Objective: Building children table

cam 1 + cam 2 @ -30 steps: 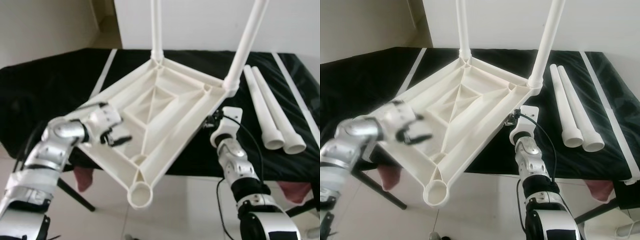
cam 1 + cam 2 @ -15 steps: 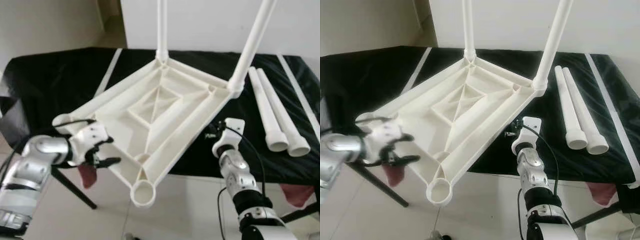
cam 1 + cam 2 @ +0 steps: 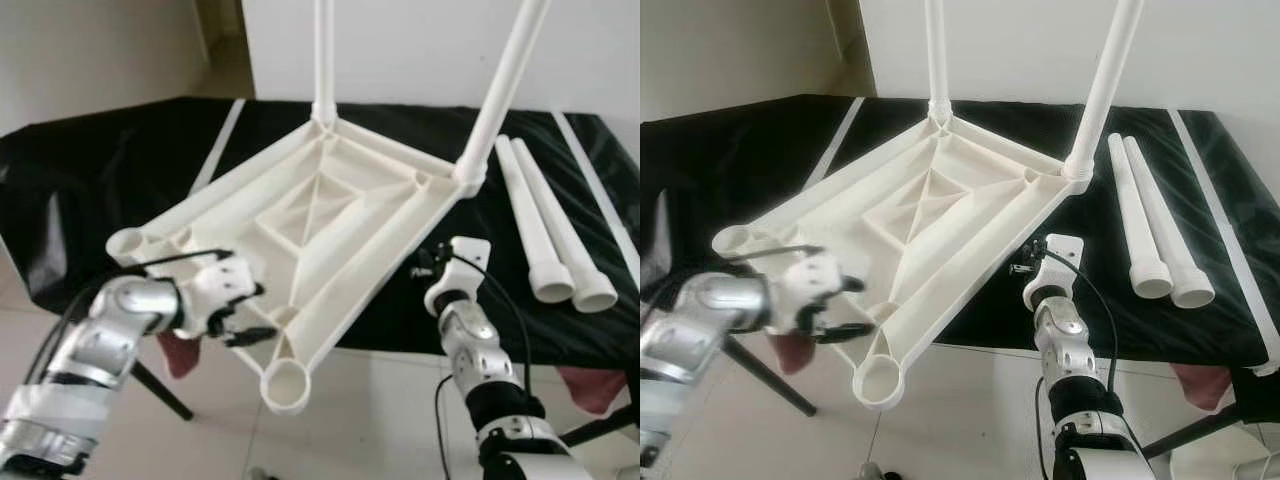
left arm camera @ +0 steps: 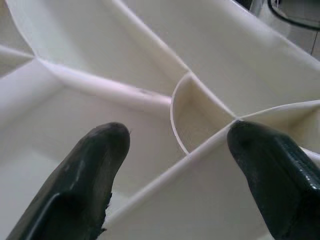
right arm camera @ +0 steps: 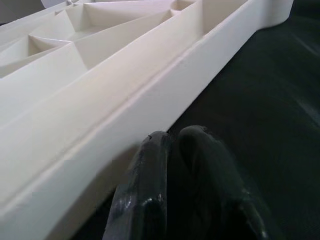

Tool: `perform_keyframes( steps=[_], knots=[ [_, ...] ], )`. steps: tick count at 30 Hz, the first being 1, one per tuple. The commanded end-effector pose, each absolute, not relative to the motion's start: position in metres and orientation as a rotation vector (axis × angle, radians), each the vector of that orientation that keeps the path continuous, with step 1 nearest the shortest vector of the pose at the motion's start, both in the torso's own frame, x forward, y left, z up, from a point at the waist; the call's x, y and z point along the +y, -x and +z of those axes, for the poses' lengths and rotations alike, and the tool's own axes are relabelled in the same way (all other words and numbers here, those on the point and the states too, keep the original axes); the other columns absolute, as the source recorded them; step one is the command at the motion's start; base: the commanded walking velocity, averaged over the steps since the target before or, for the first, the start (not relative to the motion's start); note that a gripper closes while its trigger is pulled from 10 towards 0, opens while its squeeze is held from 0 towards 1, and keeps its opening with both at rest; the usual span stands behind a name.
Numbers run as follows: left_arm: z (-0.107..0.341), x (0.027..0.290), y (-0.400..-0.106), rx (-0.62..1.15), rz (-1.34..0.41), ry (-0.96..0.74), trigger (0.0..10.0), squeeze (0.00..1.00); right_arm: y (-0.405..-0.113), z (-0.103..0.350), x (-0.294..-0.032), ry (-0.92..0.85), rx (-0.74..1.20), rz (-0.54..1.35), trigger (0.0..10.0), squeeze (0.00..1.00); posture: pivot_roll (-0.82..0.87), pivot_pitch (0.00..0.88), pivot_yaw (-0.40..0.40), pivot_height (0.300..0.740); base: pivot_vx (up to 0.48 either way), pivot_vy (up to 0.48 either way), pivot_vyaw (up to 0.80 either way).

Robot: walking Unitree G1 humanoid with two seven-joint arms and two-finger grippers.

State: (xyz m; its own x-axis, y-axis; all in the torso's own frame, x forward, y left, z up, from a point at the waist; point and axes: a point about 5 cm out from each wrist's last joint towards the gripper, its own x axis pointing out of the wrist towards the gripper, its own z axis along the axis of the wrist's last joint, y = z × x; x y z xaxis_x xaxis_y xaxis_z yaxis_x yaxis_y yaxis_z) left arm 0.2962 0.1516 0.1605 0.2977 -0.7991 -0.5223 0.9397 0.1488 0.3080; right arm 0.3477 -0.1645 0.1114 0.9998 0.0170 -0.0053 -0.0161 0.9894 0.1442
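A white plastic tabletop (image 3: 320,215) lies upside down on the black-covered table (image 3: 90,180), its near corner overhanging the front edge. Two white legs (image 3: 505,80) stand in its far corners. The near socket (image 3: 284,385) and the left socket (image 3: 127,243) are hollow. Two loose legs (image 3: 540,220) lie side by side at the right. My left gripper (image 3: 245,315) is open over the ribs by the near-left edge; in the left wrist view the gripper (image 4: 175,145) straddles a curved rib. My right gripper (image 5: 172,142) is shut, resting on the black cloth against the tabletop's right edge.
White stripes (image 3: 215,140) run across the black cloth. Below the front edge are pale floor tiles (image 3: 370,420), a dark stand leg (image 3: 150,385) and red cloth (image 3: 175,355). A white wall (image 3: 410,40) rises behind the table.
My left gripper has moved right, from beside the tabletop's left corner onto its near-left edge. The right arm has stayed put.
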Motion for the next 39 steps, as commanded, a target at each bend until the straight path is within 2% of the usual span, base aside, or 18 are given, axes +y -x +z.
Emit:
perform_keyframes(
  steps=[1, 10, 14, 20, 22, 25, 26, 29, 30, 34, 39],
  knots=[
    [0.157, 0.143, -0.292, 0.243, -1.262, -0.637, 10.0, 0.00, -0.350, 0.109, -0.160, -0.148, 0.019, 0.032, 10.0, 0.00, 0.05, 0.051, 0.035, 0.740, 0.000, 0.000, 0.00],
    [0.152, 0.109, -0.279, 0.194, -1.338, -0.583, 10.0, 0.00, -0.359, 0.119, -0.136, -0.142, 0.022, 0.151, 10.0, 0.00, 0.06, 0.050, 0.035, 0.740, 0.000, 0.000, 0.00],
    [0.147, 0.087, -0.276, 0.161, -1.338, -0.561, 10.0, 0.00, -0.360, 0.118, -0.118, -0.114, 0.038, 0.266, 10.0, 0.00, 0.05, 0.051, 0.034, 0.740, 0.000, 0.000, 0.00],
    [0.147, 0.071, -0.275, 0.122, -1.336, -0.548, 10.0, 0.00, -0.361, 0.120, -0.112, -0.097, 0.026, 0.284, 10.0, 0.00, 0.05, 0.055, 0.031, 0.740, 0.000, 0.000, 0.00],
    [0.151, 0.068, -0.280, 0.101, -1.301, -0.560, 10.0, 0.00, -0.365, 0.127, -0.126, -0.102, -0.011, 0.179, 10.0, 0.00, 0.05, 0.059, 0.028, 0.740, 0.000, 0.000, 0.00],
    [0.152, 0.070, -0.283, 0.100, -1.284, -0.564, 10.0, 0.00, -0.366, 0.129, -0.133, -0.100, -0.029, 0.143, 10.0, 0.00, 0.05, 0.060, 0.028, 0.740, 0.000, 0.000, 0.00],
    [0.155, 0.076, -0.287, 0.094, -1.261, -0.579, 10.0, 0.00, -0.362, 0.130, -0.146, -0.102, -0.057, 0.093, 10.0, 0.00, 0.05, 0.062, 0.025, 0.740, 0.000, 0.000, 0.00],
    [0.156, 0.079, -0.289, 0.094, -1.252, -0.583, 10.0, 0.00, -0.361, 0.130, -0.151, -0.095, -0.070, 0.072, 10.0, 0.00, 0.05, 0.062, 0.025, 0.740, 0.000, 0.000, 0.00],
    [0.158, 0.087, -0.294, 0.090, -1.222, -0.613, 10.0, 0.00, -0.356, 0.130, -0.164, -0.111, -0.095, 0.022, 10.0, 0.00, 0.06, 0.066, 0.023, 0.740, 0.000, 0.000, 0.00],
    [0.163, 0.098, -0.303, 0.094, -1.181, -0.634, 10.0, 0.00, -0.346, 0.134, -0.185, -0.138, -0.159, -0.058, 10.0, 0.00, 0.05, 0.071, 0.029, 0.740, 0.000, 0.000, 0.00],
    [0.170, 0.107, -0.299, 0.094, -1.216, -0.621, 10.0, 0.00, -0.337, 0.141, -0.197, -0.136, -0.215, -0.102, 10.0, 0.00, 0.05, 0.072, 0.034, 0.740, 0.000, 0.000, 0.00]
  ],
)
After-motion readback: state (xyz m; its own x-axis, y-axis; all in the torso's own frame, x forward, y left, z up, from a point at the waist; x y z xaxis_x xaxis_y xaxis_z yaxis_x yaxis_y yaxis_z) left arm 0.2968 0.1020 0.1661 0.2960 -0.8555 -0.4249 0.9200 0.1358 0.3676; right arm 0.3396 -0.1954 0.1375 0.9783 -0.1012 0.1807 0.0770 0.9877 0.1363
